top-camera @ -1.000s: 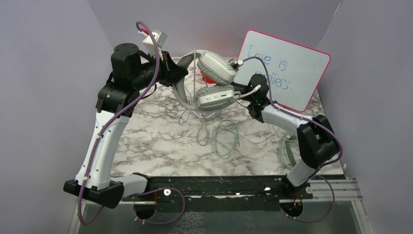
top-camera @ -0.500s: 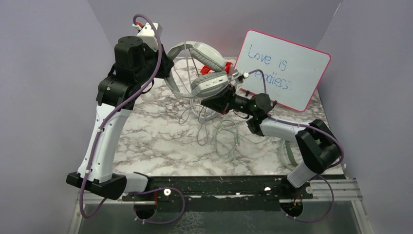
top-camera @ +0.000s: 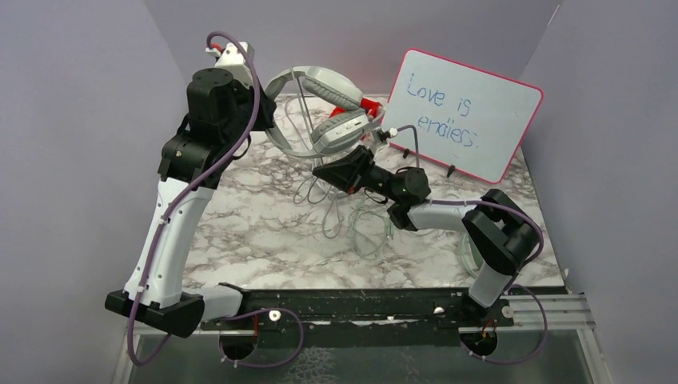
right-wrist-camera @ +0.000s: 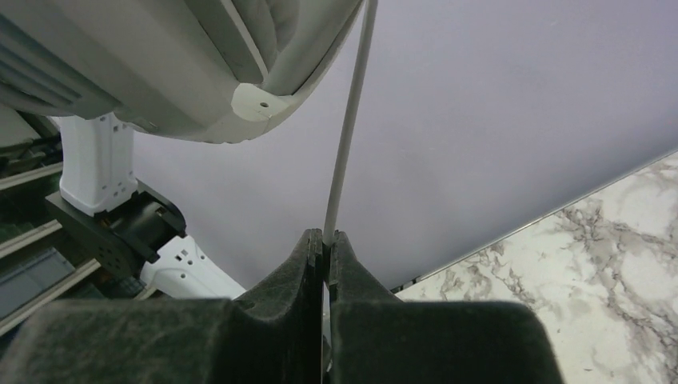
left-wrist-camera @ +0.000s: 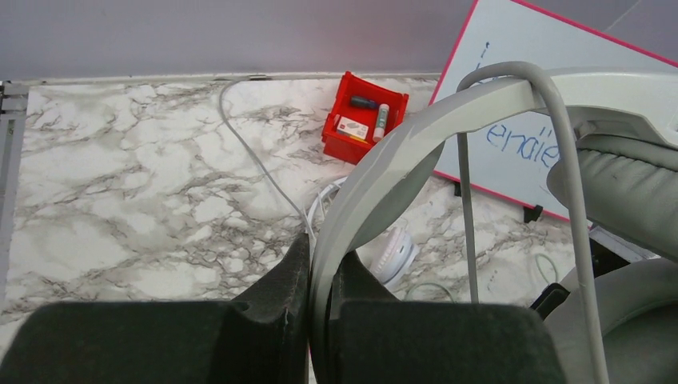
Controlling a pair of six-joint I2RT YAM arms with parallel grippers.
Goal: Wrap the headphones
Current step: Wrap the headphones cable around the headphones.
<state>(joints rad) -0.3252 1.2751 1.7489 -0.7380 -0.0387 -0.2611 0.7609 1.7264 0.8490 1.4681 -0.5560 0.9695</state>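
Grey-green headphones hang above the back of the marble table. My left gripper is shut on their headband, which runs up between its fingers. The padded cups sit to the right of it. A thin grey cable lies over the band and drops down. My right gripper is below the cups, shut on that cable, which rises taut from its tips past a cup.
A white pair of headphones lies on the table beneath, among loose pale cables. A mint pair lies at the right by the right arm. A red bin and a pink-edged whiteboard stand at the back.
My left gripper turned the headphones, swinging the cups up and back. My right gripper moved left and to the front, away from the cups, along the cable.
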